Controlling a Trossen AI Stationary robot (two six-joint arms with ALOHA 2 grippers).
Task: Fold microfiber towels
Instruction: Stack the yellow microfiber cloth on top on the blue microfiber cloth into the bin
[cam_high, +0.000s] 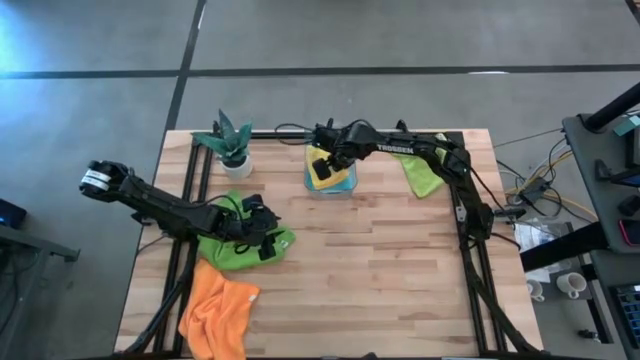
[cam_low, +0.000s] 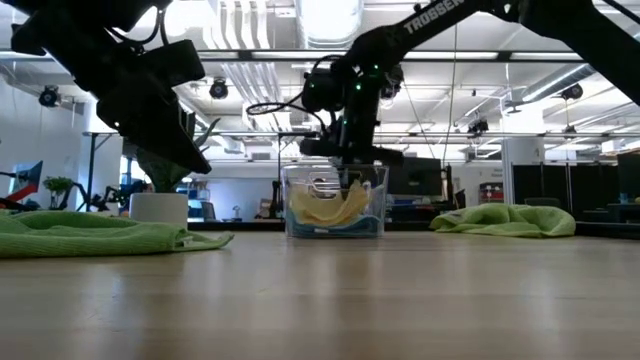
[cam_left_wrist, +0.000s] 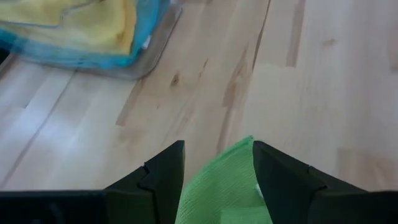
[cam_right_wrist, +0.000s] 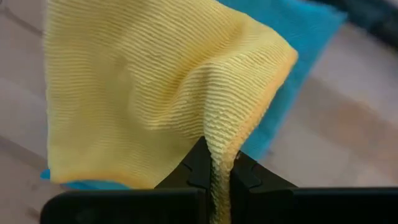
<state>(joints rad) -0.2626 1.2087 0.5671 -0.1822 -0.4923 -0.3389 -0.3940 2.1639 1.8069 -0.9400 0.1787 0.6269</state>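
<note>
right wrist view shows the right claw (cam_right_wrist: 219, 171) clenched on a fold of the yellow towel (cam_right_wrist: 149, 93), above the clear bin (cam_high: 331, 180) and blue towel (cam_right_wrist: 292, 81). the left claw (cam_left_wrist: 217, 177) hangs part open above the green towel (cam_high: 235, 247) on the tabletop (cam_high: 400, 280), beside the orange towel (cam_high: 218, 310).

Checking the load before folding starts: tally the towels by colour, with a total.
Yellow towel: 1
Blue towel: 1
Green towel: 1
Lime towel: 1
Orange towel: 1
Total: 5
</note>
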